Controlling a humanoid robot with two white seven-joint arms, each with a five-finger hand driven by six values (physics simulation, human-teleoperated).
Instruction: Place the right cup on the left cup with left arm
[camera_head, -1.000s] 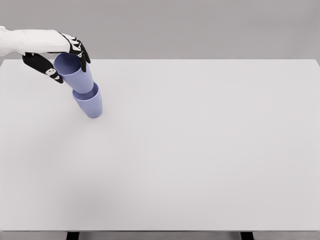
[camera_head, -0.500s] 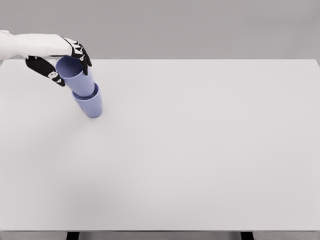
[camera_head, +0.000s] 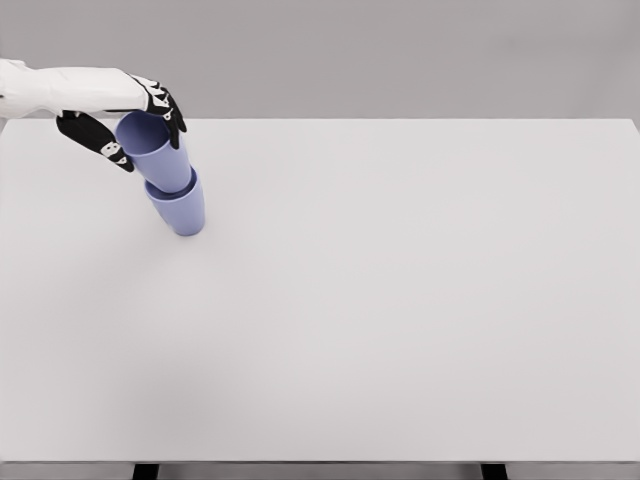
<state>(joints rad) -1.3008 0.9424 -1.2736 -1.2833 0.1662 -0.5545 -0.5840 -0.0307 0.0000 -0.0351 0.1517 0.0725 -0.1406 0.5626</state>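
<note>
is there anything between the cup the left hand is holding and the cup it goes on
Nothing visible stands between them. The upper cup, held at its rim by the left hand, already sits with its base inside the mouth of the lower cup, which stands on the white table. The two cups are nested and lean slightly.

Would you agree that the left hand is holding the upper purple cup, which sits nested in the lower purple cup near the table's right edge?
Not quite: the cups stand near the table's left edge, not the right. The head view shows the left hand with its fingers around the upper purple cup, which does sit nested in the lower purple cup.
</note>
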